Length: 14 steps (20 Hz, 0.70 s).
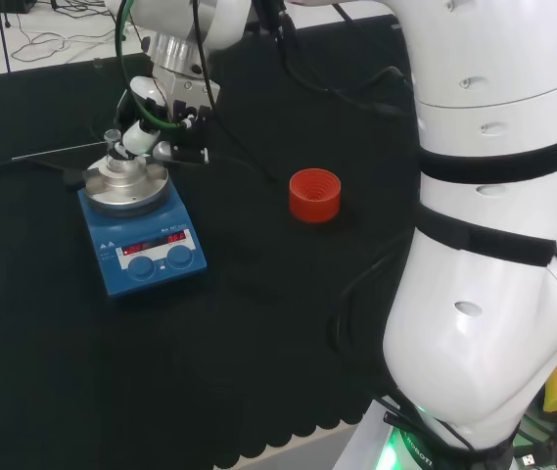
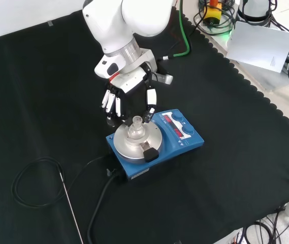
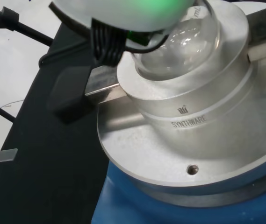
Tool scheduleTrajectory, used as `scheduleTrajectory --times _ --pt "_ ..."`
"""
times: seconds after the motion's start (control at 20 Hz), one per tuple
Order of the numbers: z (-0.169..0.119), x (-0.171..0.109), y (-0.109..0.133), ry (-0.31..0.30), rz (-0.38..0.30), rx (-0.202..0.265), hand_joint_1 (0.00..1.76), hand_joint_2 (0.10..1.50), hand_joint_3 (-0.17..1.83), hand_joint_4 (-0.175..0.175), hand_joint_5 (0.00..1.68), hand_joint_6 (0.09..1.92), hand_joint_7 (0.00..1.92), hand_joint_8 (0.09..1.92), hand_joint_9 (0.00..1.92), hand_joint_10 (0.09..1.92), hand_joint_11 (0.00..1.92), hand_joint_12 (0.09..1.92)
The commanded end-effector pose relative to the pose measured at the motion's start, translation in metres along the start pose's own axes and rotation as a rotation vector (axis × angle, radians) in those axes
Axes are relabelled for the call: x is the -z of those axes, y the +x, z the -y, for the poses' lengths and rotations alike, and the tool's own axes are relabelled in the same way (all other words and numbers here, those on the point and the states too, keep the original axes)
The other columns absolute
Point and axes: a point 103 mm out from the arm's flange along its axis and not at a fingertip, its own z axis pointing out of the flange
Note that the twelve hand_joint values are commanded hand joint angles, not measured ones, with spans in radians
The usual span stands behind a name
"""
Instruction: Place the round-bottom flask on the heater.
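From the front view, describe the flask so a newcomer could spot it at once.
Find the blue heater near the middle of the black cloth; a round metal block sits on its top. The flask is the clear glass piece seated in that block, neck upright, just below the hand. Nothing else on the heater is see-through.

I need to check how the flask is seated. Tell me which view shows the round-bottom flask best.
The wrist view: the round-bottom flask sits close up, its clear bulb resting in the metal block of the heater. The front view shows its neck standing upright by the hand. The head view shows only a small neck.
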Motion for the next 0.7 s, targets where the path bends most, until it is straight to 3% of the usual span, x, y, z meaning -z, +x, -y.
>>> scheduleTrajectory --times 0.05,0.2,0.3,0.45,0.7 --pt "-0.002 0.003 -0.003 -0.008 -0.018 -0.013 1.16 0.64 0.77 -0.049 1.2 0.86 0.56 0.67 0.79 0.54 0.55 1.28" --pt "-0.001 0.004 -0.007 0.001 -0.043 -0.018 1.15 0.65 0.75 -0.046 1.18 0.87 0.55 0.67 0.79 0.54 0.55 1.28" --pt "0.001 0.005 -0.011 0.004 -0.053 -0.022 1.13 0.71 0.66 0.0 1.15 0.89 0.52 0.68 0.76 0.56 0.53 1.29" --pt "0.003 0.007 -0.014 0.033 -0.064 -0.026 1.04 0.63 0.7 -0.082 0.9 0.89 0.44 0.71 0.7 0.59 0.48 1.31" --pt "0.01 0.011 -0.012 0.04 -0.062 -0.015 1.0 0.57 0.74 -0.079 0.66 0.85 0.36 0.72 0.63 0.63 0.42 1.34"
